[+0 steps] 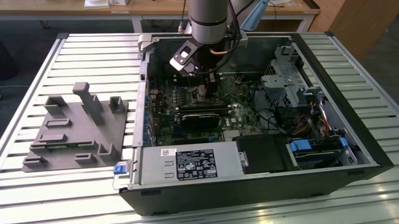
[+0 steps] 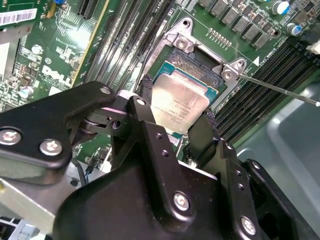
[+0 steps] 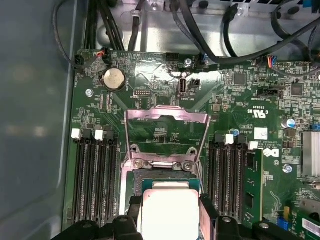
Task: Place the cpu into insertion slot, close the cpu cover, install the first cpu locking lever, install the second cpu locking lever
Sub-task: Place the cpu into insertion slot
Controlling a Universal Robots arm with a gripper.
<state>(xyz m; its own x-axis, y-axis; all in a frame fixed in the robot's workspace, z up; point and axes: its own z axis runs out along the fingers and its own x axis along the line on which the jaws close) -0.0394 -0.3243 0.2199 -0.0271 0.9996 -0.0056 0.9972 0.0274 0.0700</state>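
Arm (image 1: 209, 18) points down into case (image 1: 249, 196); pincer (image 2: 178, 100) clamps cpu (image 2: 184, 96) by two opposite edges, insertion slot (image 2: 196, 61) directly beneath, cpu cover (image 3: 150, 114) raised beyond.

arm (image 1: 209, 18): yours points straight down, wrist low.
gripper (image 2: 178, 102): your fingers (image 2: 146, 95) pinch the cpu (image 2: 182, 95) on two opposite edges.

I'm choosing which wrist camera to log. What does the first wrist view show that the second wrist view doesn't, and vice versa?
First wrist view: the cpu cover swung open and a coin battery. Second wrist view: the gripper body and a thin lever rod. Both: the cpu between the fingers, over the insertion slot.
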